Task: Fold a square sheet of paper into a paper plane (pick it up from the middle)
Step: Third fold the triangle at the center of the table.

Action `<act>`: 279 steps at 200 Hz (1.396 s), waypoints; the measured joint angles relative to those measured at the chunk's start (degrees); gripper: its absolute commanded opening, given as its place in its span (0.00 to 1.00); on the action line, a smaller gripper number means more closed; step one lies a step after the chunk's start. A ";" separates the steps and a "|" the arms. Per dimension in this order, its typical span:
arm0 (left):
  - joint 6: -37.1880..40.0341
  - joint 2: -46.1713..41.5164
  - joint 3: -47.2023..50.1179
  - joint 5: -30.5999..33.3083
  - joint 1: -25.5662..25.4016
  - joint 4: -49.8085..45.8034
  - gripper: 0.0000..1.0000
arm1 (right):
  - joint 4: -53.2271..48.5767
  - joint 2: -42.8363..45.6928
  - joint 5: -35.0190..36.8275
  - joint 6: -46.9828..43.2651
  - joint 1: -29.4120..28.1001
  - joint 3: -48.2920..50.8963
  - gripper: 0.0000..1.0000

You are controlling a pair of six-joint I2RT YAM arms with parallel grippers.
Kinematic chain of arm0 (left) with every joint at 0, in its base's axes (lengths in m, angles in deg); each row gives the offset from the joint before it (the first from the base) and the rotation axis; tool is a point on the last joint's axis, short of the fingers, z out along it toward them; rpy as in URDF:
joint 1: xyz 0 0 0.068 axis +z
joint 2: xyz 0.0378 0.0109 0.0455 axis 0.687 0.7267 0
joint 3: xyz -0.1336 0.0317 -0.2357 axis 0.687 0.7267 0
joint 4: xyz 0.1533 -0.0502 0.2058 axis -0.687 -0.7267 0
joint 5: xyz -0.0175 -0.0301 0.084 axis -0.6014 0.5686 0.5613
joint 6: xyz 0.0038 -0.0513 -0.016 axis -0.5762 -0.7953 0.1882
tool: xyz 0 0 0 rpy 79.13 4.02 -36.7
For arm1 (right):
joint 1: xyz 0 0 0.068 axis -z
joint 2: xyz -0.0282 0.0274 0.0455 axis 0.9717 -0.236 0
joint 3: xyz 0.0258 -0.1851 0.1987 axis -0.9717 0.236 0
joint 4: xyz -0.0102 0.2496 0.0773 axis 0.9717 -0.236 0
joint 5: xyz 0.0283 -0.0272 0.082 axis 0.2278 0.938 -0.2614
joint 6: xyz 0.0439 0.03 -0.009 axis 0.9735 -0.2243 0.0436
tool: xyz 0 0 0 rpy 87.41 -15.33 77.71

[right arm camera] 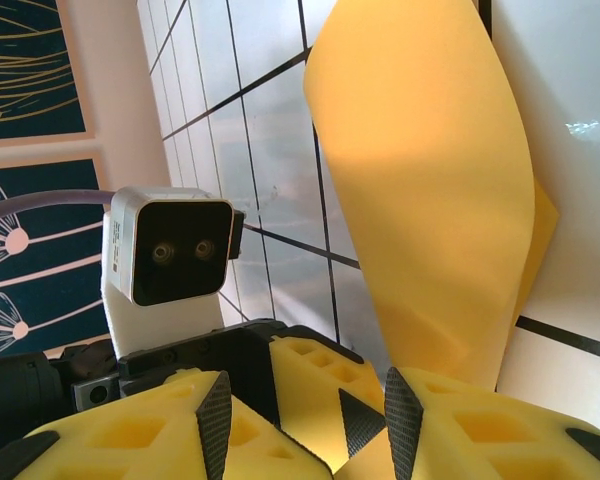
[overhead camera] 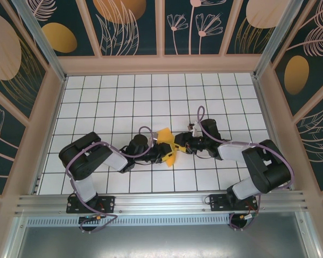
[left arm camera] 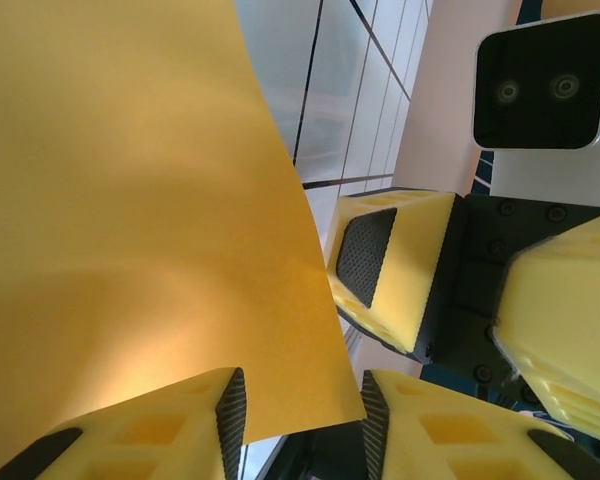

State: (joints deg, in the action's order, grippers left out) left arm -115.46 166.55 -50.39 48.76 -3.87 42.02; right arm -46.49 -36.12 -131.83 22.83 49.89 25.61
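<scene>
Mid-fold: sheet [overhead camera: 171, 153] curled upright; left tool [left arm camera: 300, 405] straddles its corner, jaws apart; right tool [right arm camera: 305, 400] apart, just beside. Next, probably: clamp, crease.

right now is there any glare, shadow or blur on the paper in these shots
Left wrist view: the paper sits very close, with a bright warm patch low down and a darker band above it. Right wrist view: the paper's upper part is brighter and its lower part shaded, and a small glare spot sits on the table. Top external view: evenly lit and sharp.
</scene>
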 measured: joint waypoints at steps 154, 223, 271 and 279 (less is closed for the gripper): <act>1.14 0.79 -1.53 0.04 0.00 -0.15 0.00 | -1.44 0.09 0.31 -0.50 0.00 -1.01 0.48; 2.80 -0.46 0.39 0.22 2.38 0.42 0.00 | -15.91 6.49 8.66 -8.57 0.66 -6.84 0.46; 9.79 -2.78 -0.59 0.00 4.92 -7.32 0.00 | -20.79 6.58 9.77 -11.85 0.59 -7.10 0.40; 11.15 -2.78 -1.05 0.00 5.18 -9.22 0.00 | -21.42 6.58 9.79 -12.46 0.59 -7.10 0.39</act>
State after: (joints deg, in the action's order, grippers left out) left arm -104.32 163.77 -51.44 48.76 1.31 32.79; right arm -67.91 -29.54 -122.04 10.37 50.48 18.50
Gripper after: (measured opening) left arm 0.070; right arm 0.405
